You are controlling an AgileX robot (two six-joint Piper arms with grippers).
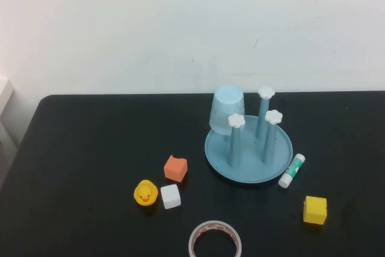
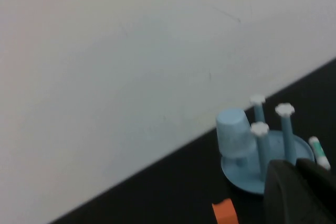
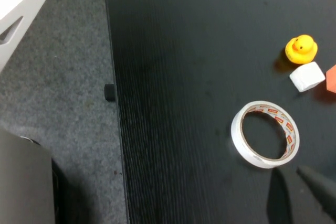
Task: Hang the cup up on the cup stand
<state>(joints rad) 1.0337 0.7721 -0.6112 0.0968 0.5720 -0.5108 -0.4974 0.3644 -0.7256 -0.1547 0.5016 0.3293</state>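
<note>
**Cup sits upside down on the stand**

The pale blue cup [image 1: 228, 108] rests inverted over the rear-left post of the cup stand [image 1: 249, 161]; three white-capped posts remain bare. On the black tabletop [image 1: 90, 148] nearby: one orange block [image 1: 175, 168], one white cube [image 1: 170, 197], one rubber duck [image 1: 145, 193], one yellow cube [image 1: 315, 210], one glue stick [image 1: 292, 170], one tape roll [image 1: 215, 240]. Left tool [image 2: 302, 190] and right tool [image 3: 307, 190] are both clenched, empty, showing only at their wrist views' edges.
</note>
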